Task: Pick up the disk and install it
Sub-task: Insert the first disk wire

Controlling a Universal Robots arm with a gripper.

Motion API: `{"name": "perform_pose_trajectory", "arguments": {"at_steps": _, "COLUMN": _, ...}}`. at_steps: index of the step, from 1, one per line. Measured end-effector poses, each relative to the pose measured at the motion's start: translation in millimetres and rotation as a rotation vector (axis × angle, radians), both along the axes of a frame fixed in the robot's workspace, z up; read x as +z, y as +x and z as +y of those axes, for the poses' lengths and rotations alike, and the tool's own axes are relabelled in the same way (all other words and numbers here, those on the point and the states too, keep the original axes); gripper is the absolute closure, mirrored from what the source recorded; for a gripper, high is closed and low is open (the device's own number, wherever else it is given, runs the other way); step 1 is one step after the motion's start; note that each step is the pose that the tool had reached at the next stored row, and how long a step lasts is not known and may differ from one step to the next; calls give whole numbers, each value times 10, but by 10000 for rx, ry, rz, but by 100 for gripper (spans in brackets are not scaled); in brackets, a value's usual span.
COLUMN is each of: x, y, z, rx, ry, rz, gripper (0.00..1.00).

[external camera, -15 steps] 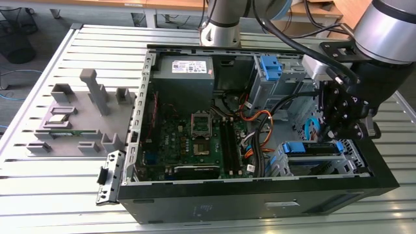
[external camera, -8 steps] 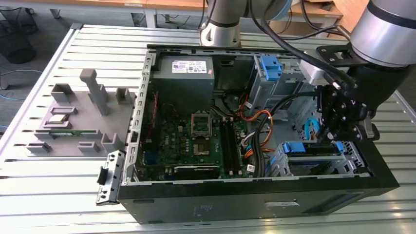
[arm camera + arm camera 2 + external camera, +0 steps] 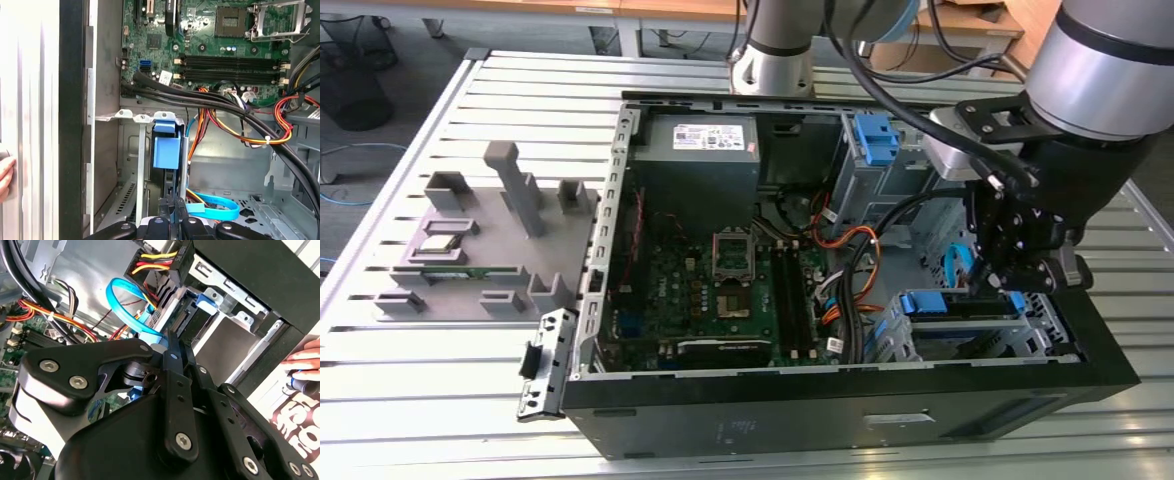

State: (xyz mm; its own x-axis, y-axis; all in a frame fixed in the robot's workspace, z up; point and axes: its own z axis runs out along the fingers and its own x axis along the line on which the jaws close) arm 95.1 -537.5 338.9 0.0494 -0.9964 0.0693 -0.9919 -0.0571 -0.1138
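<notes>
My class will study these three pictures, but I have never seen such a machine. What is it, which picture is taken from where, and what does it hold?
It is a robot arm with a gripper at its end, working over an open computer case lying on a slatted metal table. The exterior view comes from a camera off the arm; both wrist views come from cameras riding on the arm, looking into the case. The gripper seems shut on the disk, a blue-railed drive seen edge-on at the drive cage. Grey holders stand beside the case.
</notes>
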Motion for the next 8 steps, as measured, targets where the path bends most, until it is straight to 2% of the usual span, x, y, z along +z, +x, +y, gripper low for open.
{"name": "perform_pose_trajectory", "arguments": {"at_steps": 3, "x": -4, "y": -21, "z": -1, "rx": 44, "ry": 10, "rz": -123, "gripper": 84}}
{"name": "perform_pose_trajectory", "arguments": {"at_steps": 8, "x": -21, "y": -62, "z": -2, "rx": 127, "ry": 12, "rz": -262, "gripper": 84}}
